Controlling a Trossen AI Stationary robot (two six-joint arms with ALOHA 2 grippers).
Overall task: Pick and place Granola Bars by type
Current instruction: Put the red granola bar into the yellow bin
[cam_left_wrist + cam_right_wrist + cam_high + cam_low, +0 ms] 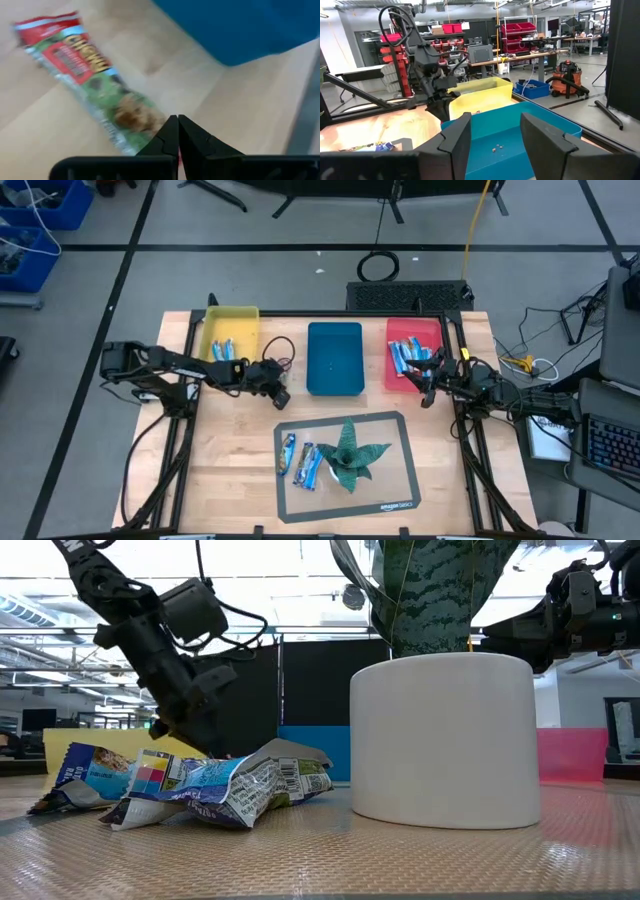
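Observation:
A green-and-red wrapped bar (90, 80) lies flat on the wood beside the blue tray's corner (240, 30). My left gripper (177, 131) is shut, its tips at that bar's near end; from above it sits left of the blue tray (278, 388). Blue-wrapped bars lie in the yellow tray (225, 350), in the red tray (405, 358) and on the mat (300, 462), where the low view shows them crumpled (220, 785). My right gripper (492, 132) is open, at the red tray's near edge (430, 377), touching nothing. My left gripper's shut fingers (167, 137) stand at the near end (131, 131) of the green-and-red bar, slanting down toward the table. I cannot tell whether they touch it. The bar lies flat on the wood.
The blue tray (335, 358) between the yellow and red ones holds only crumbs. A green star-shaped plant (350, 452) in a white pot (445, 740) stands on the dark-rimmed mat (395, 498). Bare wood lies left of the mat.

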